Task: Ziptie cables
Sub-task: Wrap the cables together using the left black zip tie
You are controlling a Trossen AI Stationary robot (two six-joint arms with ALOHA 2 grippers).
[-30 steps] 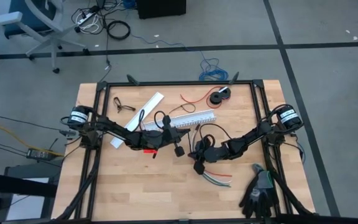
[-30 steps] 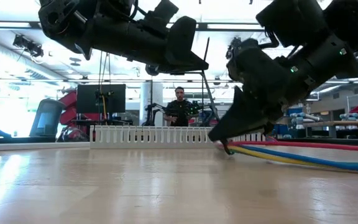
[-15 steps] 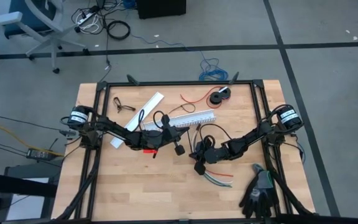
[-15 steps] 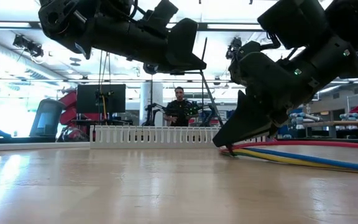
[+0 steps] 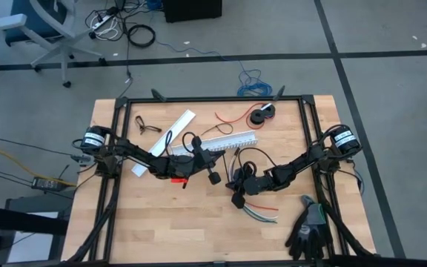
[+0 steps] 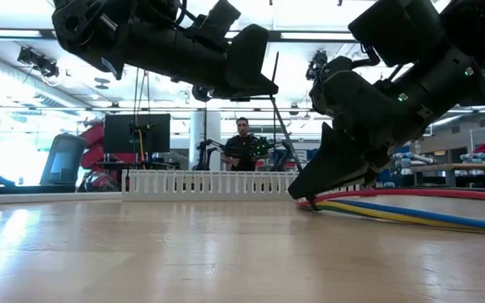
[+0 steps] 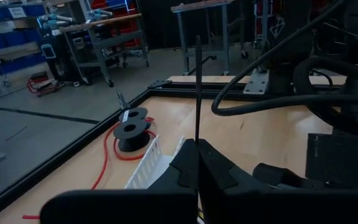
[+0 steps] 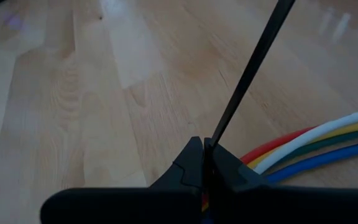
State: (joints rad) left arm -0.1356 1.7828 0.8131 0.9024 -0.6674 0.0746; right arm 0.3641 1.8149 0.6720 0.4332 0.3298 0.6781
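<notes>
Judging the task as well along but not finished: a ziptie already looped around the bunch of thin curved wires in red, white, yellow, green and blue [image 8: 319, 140], lying loose on the pale wooden tabletop [image 5: 161, 215] toward the right arm's side, just beside the right gripper [image 5: 236, 199]. Pinching a straight thin black strip [image 8: 250, 68], apparently a ziptie, between that gripper's pressed-together fingers, tips reaching down to the board at the near end of the wires. Likewise holding the other end of the same strip [image 7: 197, 87] in the left gripper [image 5: 214, 178], fingers shut tight on it, hovering above mid-table, apart from the wires. Remaining, by estimate: pulling the strip snug and letting go. Comparing views: overhead, giving the layout of both arms, the white comb-like plastic duct [image 5: 224, 141], the black spool [image 5: 262, 114] with a single red wire beside it, and the dark gloves [image 5: 308, 228] at the table's near right corner, but hardly resolving the strip. Low view, showing the right gripper's tips meeting the coloured wires at board level and the left gripper clear of the surface, with a person standing far behind. Wrist views alone confirming the strip clamped between both grippers' fingers.
</notes>
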